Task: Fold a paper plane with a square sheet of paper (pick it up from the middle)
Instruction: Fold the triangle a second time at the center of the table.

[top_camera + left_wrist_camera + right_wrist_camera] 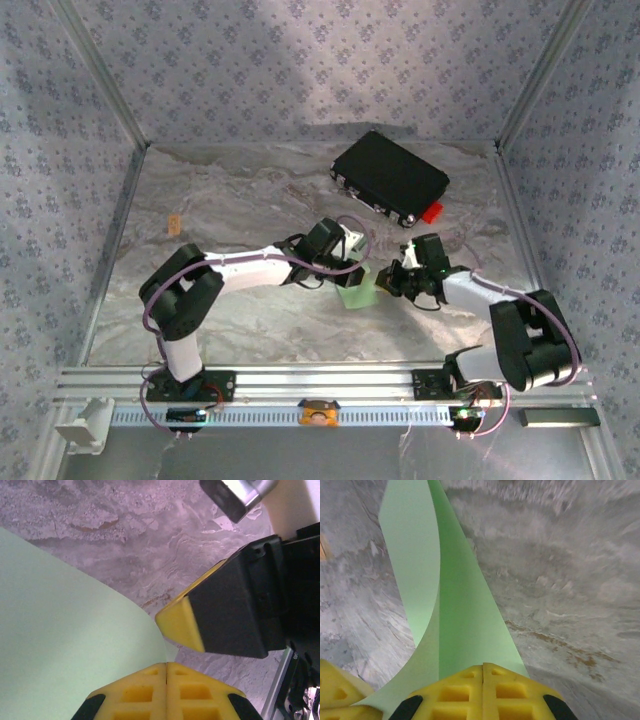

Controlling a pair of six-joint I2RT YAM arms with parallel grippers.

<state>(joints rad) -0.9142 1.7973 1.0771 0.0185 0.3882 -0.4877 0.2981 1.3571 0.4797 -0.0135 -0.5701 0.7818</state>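
The square sheet of paper is pale green and hangs curled between my two grippers near the table's middle. In the left wrist view the paper spreads to the left, and my left gripper is shut on its edge. My right gripper's yellow fingertip sits just beyond, close to that pinch. In the right wrist view the paper runs away from me as a bent strip with a lengthwise fold, and my right gripper is shut on its near end. From above, the left gripper and right gripper meet over the sheet.
A black rectangular case lies at the back right with a small red tab at its near corner. A small tan piece lies by the left wall. Patterned walls enclose the marbled table; a metal rail runs along the front.
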